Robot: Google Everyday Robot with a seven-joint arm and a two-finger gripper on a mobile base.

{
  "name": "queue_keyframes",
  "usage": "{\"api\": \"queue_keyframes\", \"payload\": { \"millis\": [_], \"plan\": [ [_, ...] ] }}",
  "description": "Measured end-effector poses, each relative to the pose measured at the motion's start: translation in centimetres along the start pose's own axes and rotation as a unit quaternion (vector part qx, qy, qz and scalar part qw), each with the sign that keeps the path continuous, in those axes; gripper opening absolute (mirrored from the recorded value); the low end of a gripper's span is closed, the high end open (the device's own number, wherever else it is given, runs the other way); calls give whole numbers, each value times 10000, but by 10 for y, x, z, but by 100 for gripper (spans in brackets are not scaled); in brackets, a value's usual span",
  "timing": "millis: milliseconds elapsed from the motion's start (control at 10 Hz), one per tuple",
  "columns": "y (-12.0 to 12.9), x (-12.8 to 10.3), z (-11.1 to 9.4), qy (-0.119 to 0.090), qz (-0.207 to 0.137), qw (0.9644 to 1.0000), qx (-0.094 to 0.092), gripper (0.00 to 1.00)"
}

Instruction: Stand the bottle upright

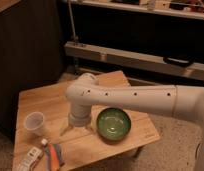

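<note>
The bottle, small and whitish with a pale cap, lies on its side at the front left corner of the wooden table. My gripper hangs from the white arm over the middle of the table, pointing down, well to the right of and behind the bottle. Its two fingers are spread apart with nothing between them. It touches neither the bottle nor anything else.
A translucent plastic cup stands upright left of the gripper. A flat orange-and-grey item lies just right of the bottle. A green bowl sits right of the gripper. Dark cabinets and a metal rail stand behind the table.
</note>
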Motion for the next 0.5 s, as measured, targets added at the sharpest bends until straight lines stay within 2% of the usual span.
{"api": "queue_keyframes", "payload": {
  "millis": [100,200,300,400,500],
  "plan": [
    [-4,7,-3,-21,132,9997,184,80],
    [-3,21,-3,-202,397,9976,536,80],
    [0,30,-1,-352,628,9942,793,80],
    [2,39,-1,-489,879,9892,1070,80],
    [2,42,-2,-519,1110,9853,1193,80]
  ]
}}
